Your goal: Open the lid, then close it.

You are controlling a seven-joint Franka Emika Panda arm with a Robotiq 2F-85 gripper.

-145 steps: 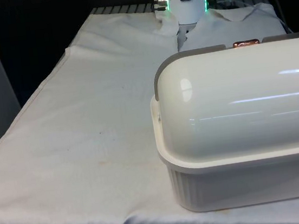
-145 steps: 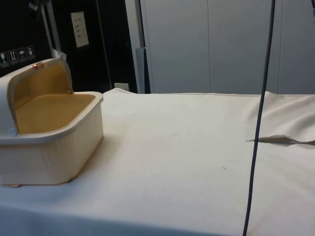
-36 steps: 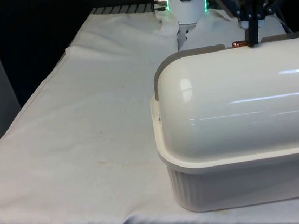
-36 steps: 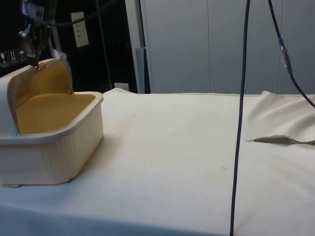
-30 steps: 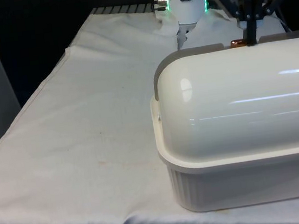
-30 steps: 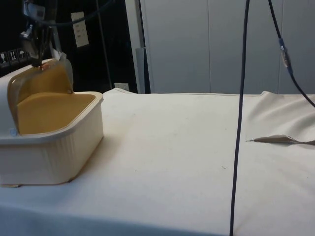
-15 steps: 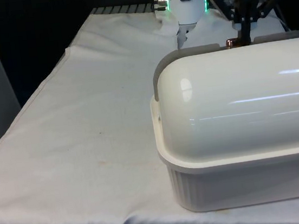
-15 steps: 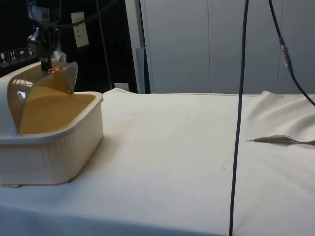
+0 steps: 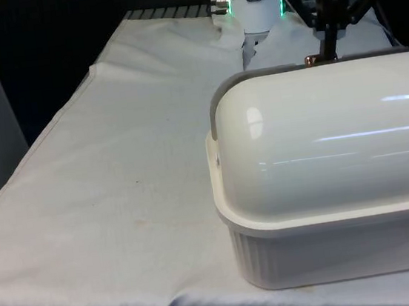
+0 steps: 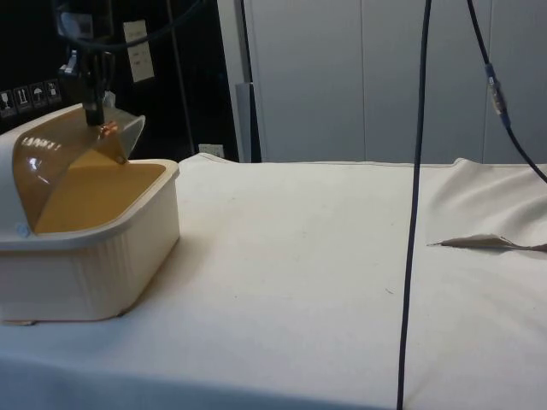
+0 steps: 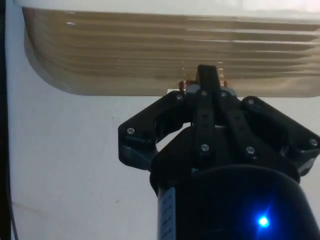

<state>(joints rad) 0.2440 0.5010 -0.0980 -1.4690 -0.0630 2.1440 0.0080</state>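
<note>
Bread box is the landmark: a cream bin with a ribbed base, standing on the white cloth toward the front view's right. Its roll-top lid, amber and translucent in the side view, sits partway along its arc, neither tucked back nor down on the box's front rim. A small copper handle on the lid's leading edge is where the black gripper meets it, above the box's open mouth. The fingers look drawn narrow, pinched on the copper handle; the wrist view shows them together with a glint of copper just beyond their tips, so the grip seems real, though the contact itself is small and partly hidden.

Judged from the lid's position, the closing half is in hand. To do it well, the gripper should follow the lid's curve rather than push straight: forward and down together, away from the box's rounded back and toward its front rim, keeping the fingers square to the handle. Too flat a path would likely drag the handle out of the pinch; too steep a one would press the lid into its track and bind it. Letting go should wait until the lid's edge rests on the front rim.
</note>
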